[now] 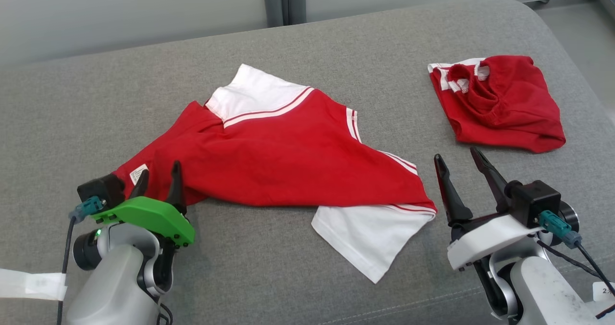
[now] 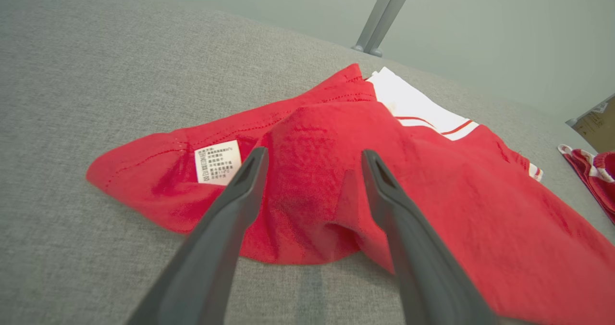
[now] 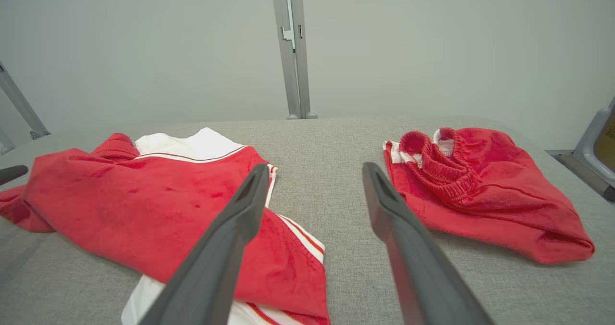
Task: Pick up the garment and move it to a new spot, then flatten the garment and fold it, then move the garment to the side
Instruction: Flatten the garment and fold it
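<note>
On the grey fabric-topped desk point(image 1: 96, 104) the red-and-white shirt point(image 1: 288, 156) lies crumpled centre-left, its corner with the care label point(image 1: 138, 173) under the left gripper point(image 1: 160, 168), fingers apart. The right gripper point(image 1: 455, 154) sits just beside the shirt's other end, fingers also apart. Looks light and limp, will drape and drag, so I'd pinch two hem corners; bare room lies far-left, red shorts point(image 1: 504, 104) crowd the right near the desk's rounded edge.
</note>
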